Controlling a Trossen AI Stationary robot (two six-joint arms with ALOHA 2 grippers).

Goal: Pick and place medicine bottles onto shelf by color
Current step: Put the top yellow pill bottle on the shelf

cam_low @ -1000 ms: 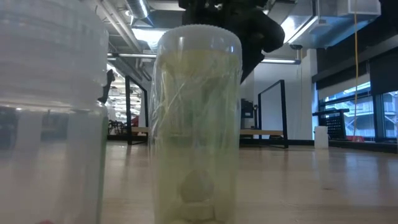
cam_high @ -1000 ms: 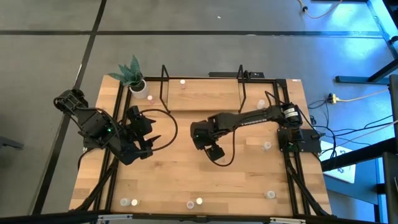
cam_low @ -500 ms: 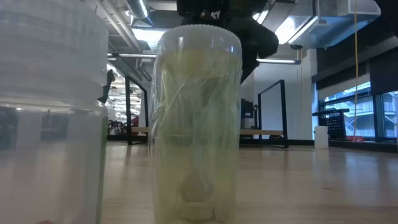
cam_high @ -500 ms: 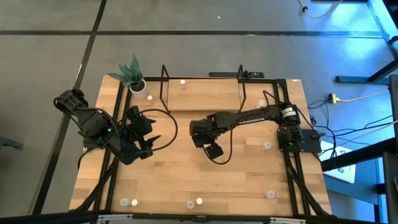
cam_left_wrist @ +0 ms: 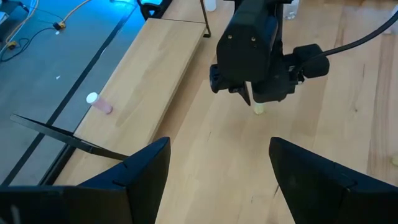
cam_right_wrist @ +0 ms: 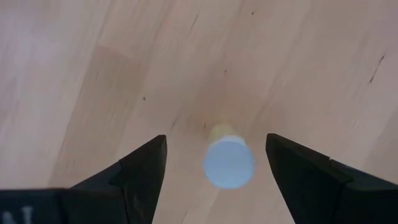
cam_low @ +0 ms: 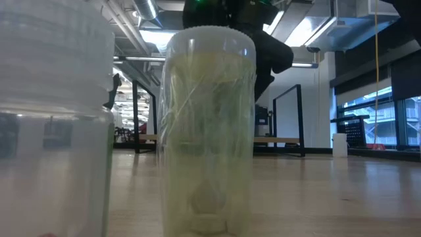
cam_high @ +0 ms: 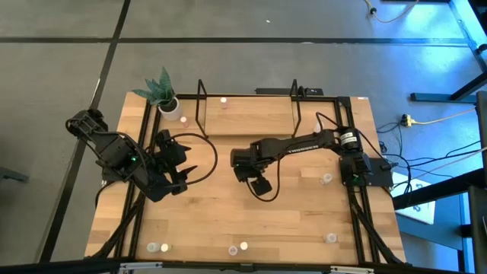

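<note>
I have the right gripper (cam_right_wrist: pixel 214 174) poised over a white-topped bottle (cam_right_wrist: pixel 228 160) standing on the tabletop (cam_high: pixel 213 221) near the shelf (cam_high: pixel 251 114), fingers spread wide and empty (left gripper (cam_left_wrist: pixel 217 180) waits apart, also spread). The bottle sits roughly centred between the fingers.

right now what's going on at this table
The right gripper hangs over the middle of the table, fingers open on either side of a small upright medicine bottle with yellowish contents; it has not closed on it. The left gripper waits open at the table's left side, holding nothing. On the shelf at the far edge one bottle already sits, and more bottles stand along the near edge.
</note>
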